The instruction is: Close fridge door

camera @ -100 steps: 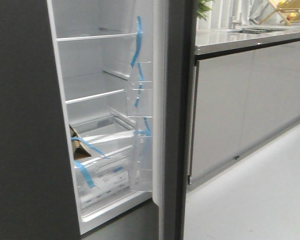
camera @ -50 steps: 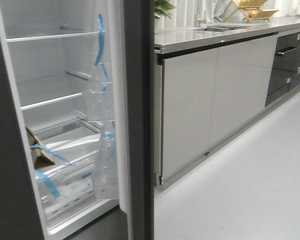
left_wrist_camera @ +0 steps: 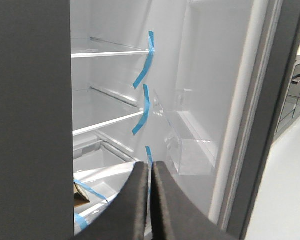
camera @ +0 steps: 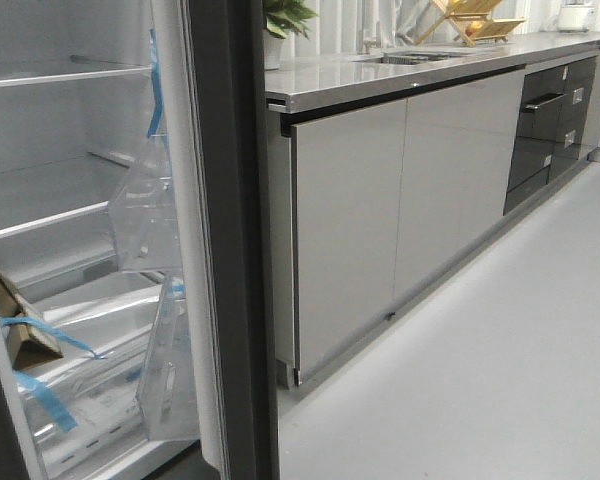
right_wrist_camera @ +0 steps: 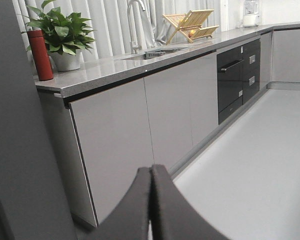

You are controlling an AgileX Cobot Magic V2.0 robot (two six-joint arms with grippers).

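Note:
The fridge door (camera: 230, 250) stands open and edge-on in the front view, dark grey outside with a white lining and clear bins (camera: 145, 215) and blue tape (camera: 40, 395) inside. In the left wrist view its white lining (left_wrist_camera: 210, 75) faces the shelves, and the twin dark-grey door (left_wrist_camera: 30, 120) fills the other side. My left gripper (left_wrist_camera: 150, 165) is shut and empty, pointing into the open fridge. My right gripper (right_wrist_camera: 151, 170) is shut and empty, beside the door's dark outer face (right_wrist_camera: 15, 125). Neither gripper shows in the front view.
Pale cabinet fronts (camera: 350, 220) under a steel countertop (camera: 400, 70) run to the right of the fridge, with black drawers (camera: 545, 120) further along. A plant (right_wrist_camera: 65, 35), red bottle (right_wrist_camera: 40, 55), faucet (right_wrist_camera: 132, 20) and wooden dish rack (right_wrist_camera: 190, 22) stand on the counter. Grey floor (camera: 480, 350) lies beside them.
The front view has swung to the right: the door's edge has shifted left in the picture, less of the fridge interior shows, and more of the counter and floor shows.

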